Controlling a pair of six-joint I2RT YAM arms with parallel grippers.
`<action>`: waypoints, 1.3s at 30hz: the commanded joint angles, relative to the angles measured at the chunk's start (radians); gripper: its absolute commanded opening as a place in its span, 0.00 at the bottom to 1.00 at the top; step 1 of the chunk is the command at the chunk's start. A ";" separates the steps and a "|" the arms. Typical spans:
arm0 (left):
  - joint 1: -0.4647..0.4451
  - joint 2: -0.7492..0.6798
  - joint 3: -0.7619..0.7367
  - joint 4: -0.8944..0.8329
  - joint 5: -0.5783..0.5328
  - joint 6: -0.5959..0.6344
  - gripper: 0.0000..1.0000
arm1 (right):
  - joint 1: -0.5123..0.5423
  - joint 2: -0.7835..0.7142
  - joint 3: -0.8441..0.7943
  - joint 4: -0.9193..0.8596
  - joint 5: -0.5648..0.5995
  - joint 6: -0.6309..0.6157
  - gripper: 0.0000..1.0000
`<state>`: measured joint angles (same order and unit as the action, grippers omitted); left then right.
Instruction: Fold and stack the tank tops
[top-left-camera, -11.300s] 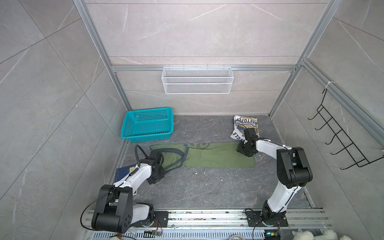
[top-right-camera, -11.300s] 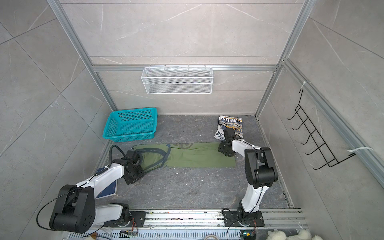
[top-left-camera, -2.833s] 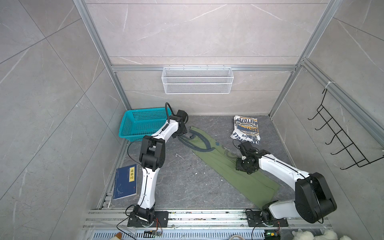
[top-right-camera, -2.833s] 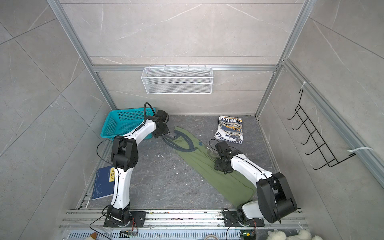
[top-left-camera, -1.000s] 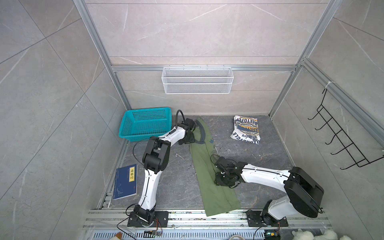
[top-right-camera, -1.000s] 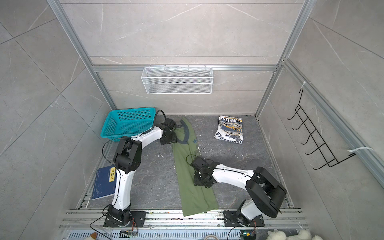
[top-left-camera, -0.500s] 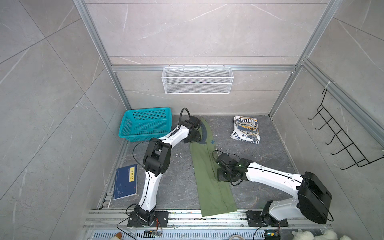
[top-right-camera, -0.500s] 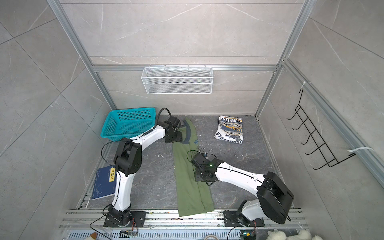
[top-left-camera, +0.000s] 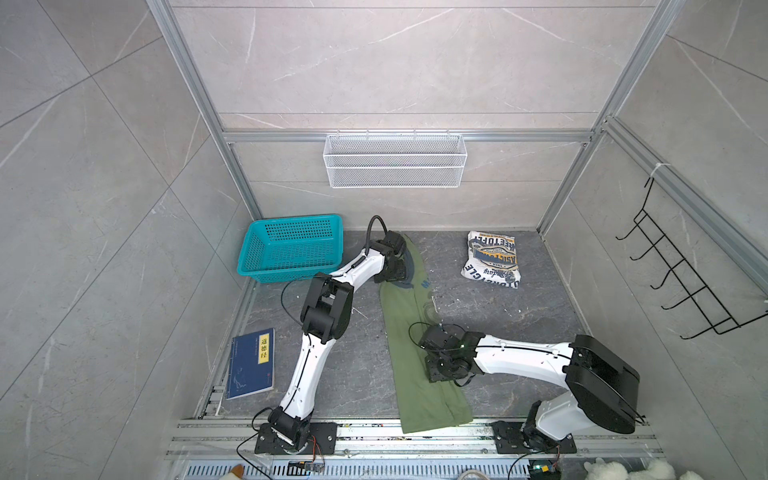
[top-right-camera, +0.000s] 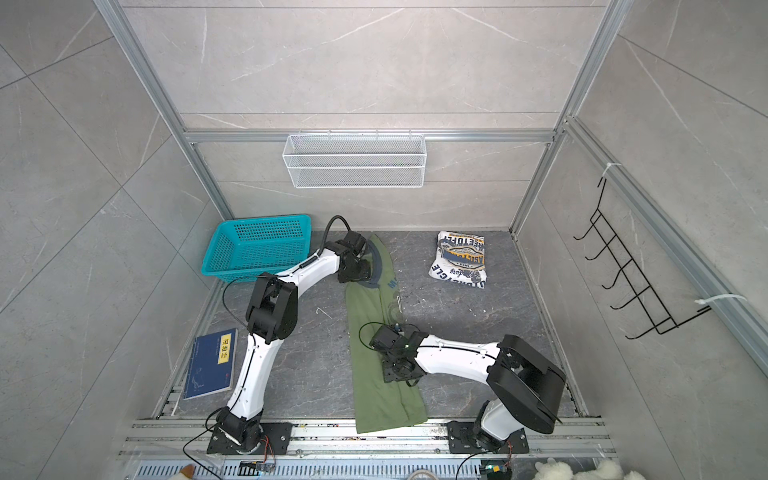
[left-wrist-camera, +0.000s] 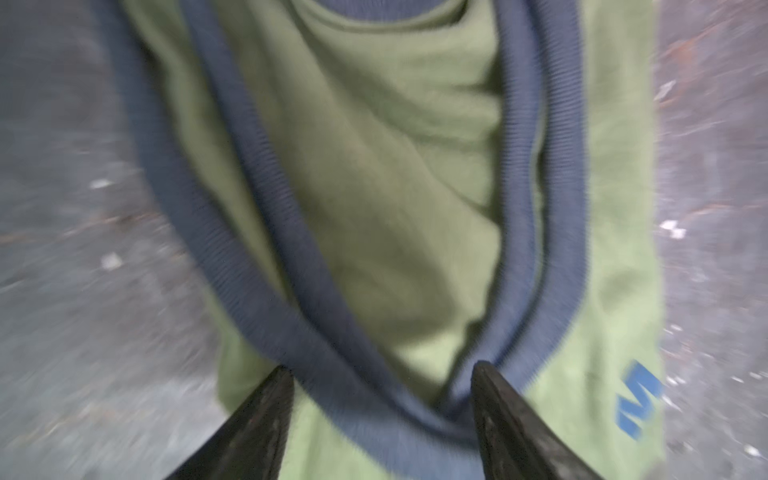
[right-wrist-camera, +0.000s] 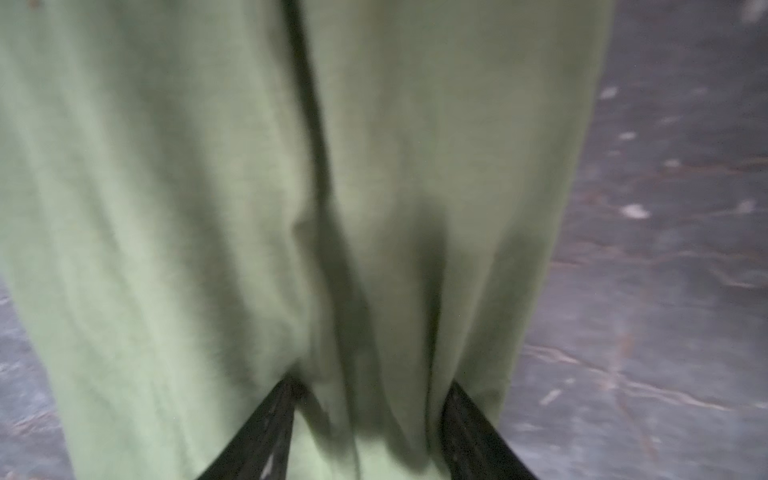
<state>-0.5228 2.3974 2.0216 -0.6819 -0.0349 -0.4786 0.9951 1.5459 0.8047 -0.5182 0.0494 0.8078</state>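
Swung round now, the olive tank top (top-left-camera: 401, 328): a long strip running far to near mid-table, likely lined up for cross-folds. White tank top (top-left-camera: 492, 259) sits folded, far right, probably the stack's base. Left gripper (left-wrist-camera: 382, 374), fingers wide, straddles the grey trim (left-wrist-camera: 257, 266), just above the far end; right gripper (right-wrist-camera: 370, 386) flanks a cloth ridge mid-strip, fingers apart, grip unclear.

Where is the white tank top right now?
In both top views the white tank top lies folded at the back right of the floor, apart from the olive tank top.
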 joint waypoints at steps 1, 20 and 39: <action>0.002 0.050 0.076 -0.021 0.035 0.071 0.70 | 0.063 0.064 0.024 0.063 -0.075 0.055 0.59; -0.015 -0.576 -0.323 -0.107 0.096 -0.117 0.76 | 0.098 -0.351 -0.085 -0.151 0.040 0.129 0.59; -0.668 -1.553 -1.573 0.062 -0.015 -0.913 0.69 | 0.400 -0.588 -0.461 0.137 -0.008 0.641 0.55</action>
<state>-1.1084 0.8711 0.4648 -0.6773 0.0189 -1.1702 1.3586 0.9730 0.3805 -0.4522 0.0219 1.3132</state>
